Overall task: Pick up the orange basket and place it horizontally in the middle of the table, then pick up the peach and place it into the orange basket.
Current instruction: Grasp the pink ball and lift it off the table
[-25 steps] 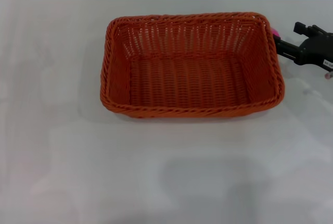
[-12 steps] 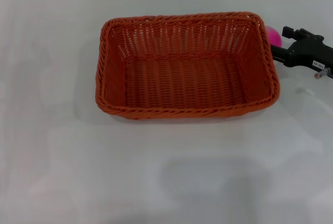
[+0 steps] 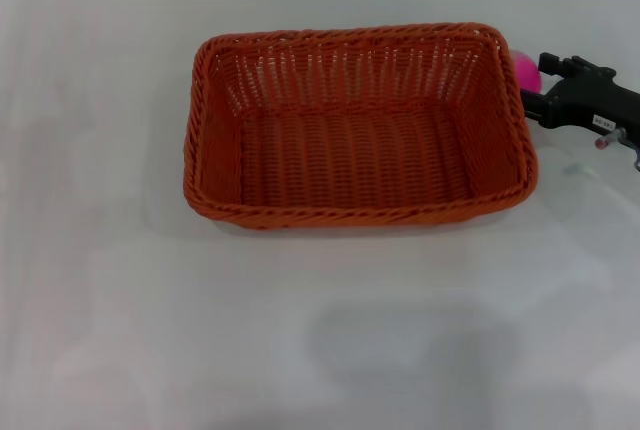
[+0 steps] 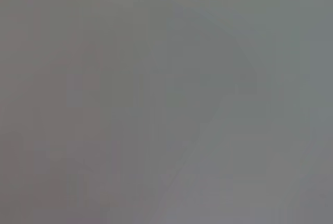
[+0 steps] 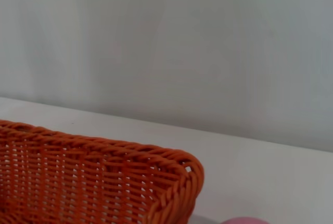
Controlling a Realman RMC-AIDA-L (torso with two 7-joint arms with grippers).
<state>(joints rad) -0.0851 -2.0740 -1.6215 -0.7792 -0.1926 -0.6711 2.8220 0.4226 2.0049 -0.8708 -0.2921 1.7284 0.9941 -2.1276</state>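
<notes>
Viewing orange basket (image 3: 358,125) flat at centre of the white table (image 3: 320,330) | we see the peach (image 3: 526,71) upper right, just beside basket's right rim | right gripper (image 3: 535,100) by peach, jaw state indeterminable | left gripper outside view

The peach (image 3: 526,71) is just beside the right rim of the orange basket (image 3: 355,125) in the head view; a good part of it shows. In the right wrist view just its pink top (image 5: 244,220) clears the picture's edge, and the basket (image 5: 93,182) is cut off too. The right gripper (image 3: 545,85), beside the basket, hides one fingertip behind the rim. The left wrist view is a featureless grey blur.
</notes>
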